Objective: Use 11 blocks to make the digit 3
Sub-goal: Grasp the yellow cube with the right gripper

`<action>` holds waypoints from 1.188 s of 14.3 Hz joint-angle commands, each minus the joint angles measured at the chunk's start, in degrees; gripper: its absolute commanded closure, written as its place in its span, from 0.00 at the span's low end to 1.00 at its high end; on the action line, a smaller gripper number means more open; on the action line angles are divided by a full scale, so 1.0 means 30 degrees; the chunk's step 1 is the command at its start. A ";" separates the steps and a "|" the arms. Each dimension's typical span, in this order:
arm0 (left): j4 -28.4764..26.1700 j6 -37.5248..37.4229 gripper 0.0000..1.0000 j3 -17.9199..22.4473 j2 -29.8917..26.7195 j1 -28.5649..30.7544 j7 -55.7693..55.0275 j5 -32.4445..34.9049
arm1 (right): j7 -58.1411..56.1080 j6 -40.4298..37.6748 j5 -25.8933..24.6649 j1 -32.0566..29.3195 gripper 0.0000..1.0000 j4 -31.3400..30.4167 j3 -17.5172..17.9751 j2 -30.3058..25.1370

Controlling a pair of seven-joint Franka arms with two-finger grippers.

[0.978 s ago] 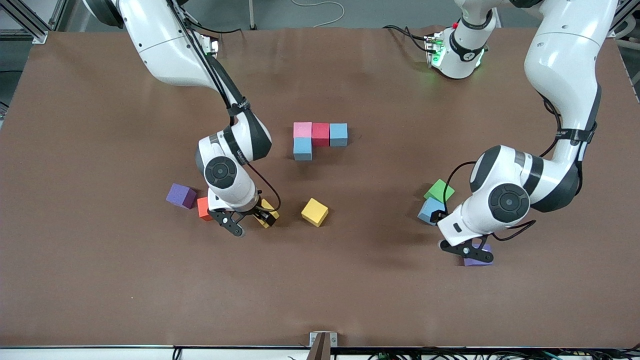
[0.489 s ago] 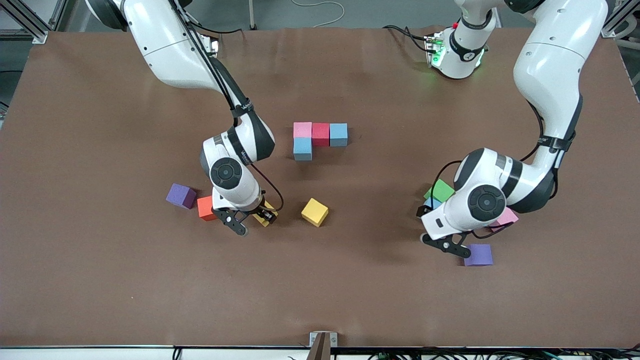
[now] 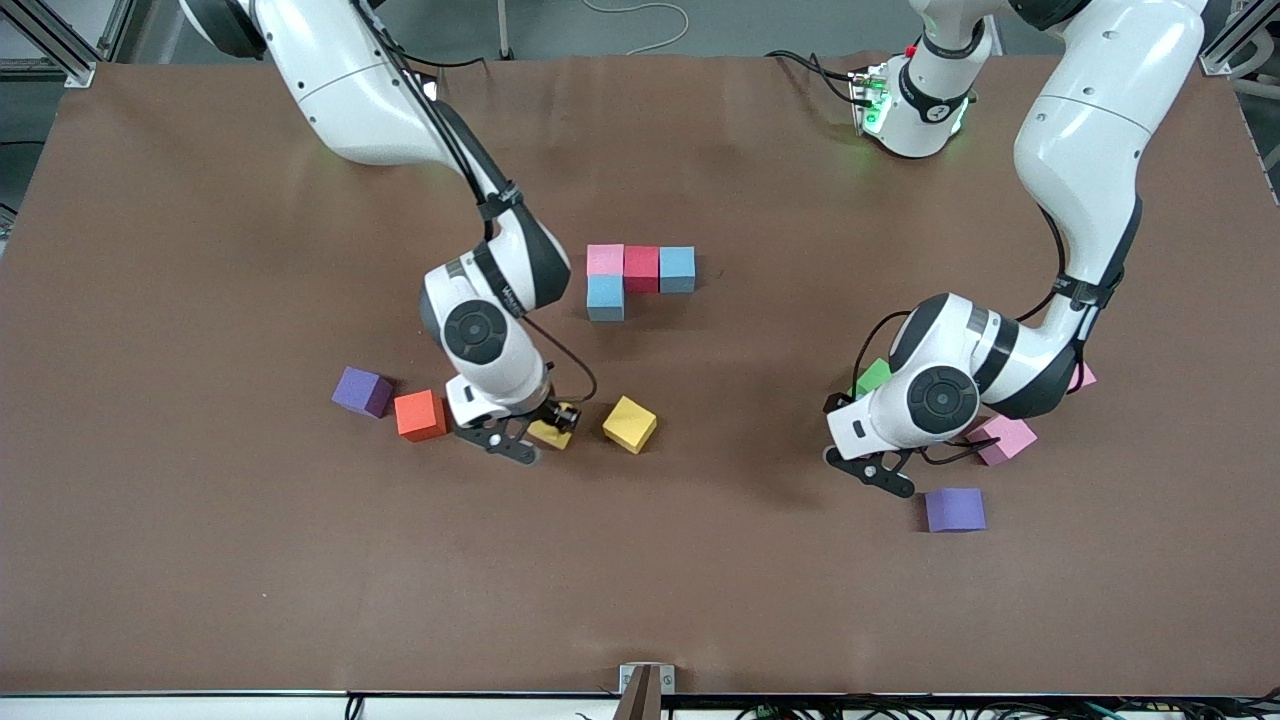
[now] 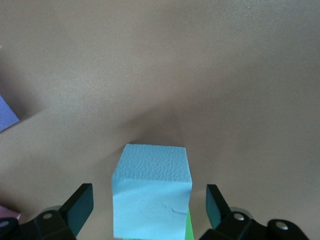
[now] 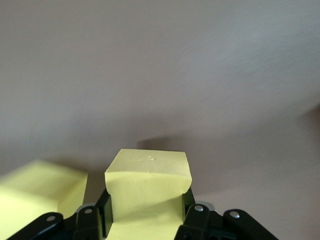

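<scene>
The right gripper [image 3: 535,437] is clamped on a yellow block [image 5: 148,187], its fingers [image 5: 192,212] pressing the block's two sides so the foam bulges slightly between them. It is just beside a second yellow block [image 3: 629,424], which lies toward the left arm's end of the table from it. An orange block [image 3: 420,415] and a purple block [image 3: 362,391] lie toward the right arm's end.

The left gripper [image 3: 868,465] stands wide open over a light blue block [image 4: 152,197], which sits on the table between the spread fingers [image 4: 80,207] with a clear gap on each side. A green block [image 3: 872,377] touches that blue one. A pink block [image 3: 1003,439] lies beside the gripper, and another purple block [image 3: 955,509] lies nearer the front camera.

The started digit [image 3: 638,277] lies mid-table, well apart from both grippers: a pink, a red and a light blue cube in a touching row, with one more light blue cube touching the pink one on the side nearer the camera.
</scene>
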 commanded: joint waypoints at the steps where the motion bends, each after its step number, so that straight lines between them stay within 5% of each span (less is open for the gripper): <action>1: -0.0648 0.0922 0.02 -0.0051 -0.0241 0.0037 0.0293 0.0436 | -0.3459 -0.1254 -0.0194 0.0956 0.99 -0.0371 0.0032 -0.0862; 2: -0.0648 0.1010 0.06 -0.0022 -0.0240 0.0006 0.0205 0.0436 | -0.3701 -0.1140 -0.0194 0.1366 0.98 -0.0837 0.0032 -0.1444; 5: -0.0619 0.1069 0.40 -0.0022 -0.0182 -0.0285 -0.0378 0.0436 | -0.3733 -0.0934 -0.0253 0.2072 0.98 -0.2127 0.0032 -0.2384; 9: -0.0503 0.1011 0.63 -0.0051 -0.0356 -0.0375 -0.1696 0.0233 | -0.3704 0.0319 -0.0253 0.2745 0.98 -0.4028 0.0032 -0.3088; 12: 0.0695 0.0807 0.68 -0.0284 -0.0416 -0.0404 -0.3859 0.0084 | -0.3646 0.1994 -0.0224 0.3039 0.98 -0.5761 0.0032 -0.3530; 17: 0.2160 0.0776 0.71 -0.0637 -0.0445 -0.0404 -0.9186 -0.0701 | -0.3528 0.2317 -0.0078 0.3391 0.98 -0.5822 0.0032 -0.3413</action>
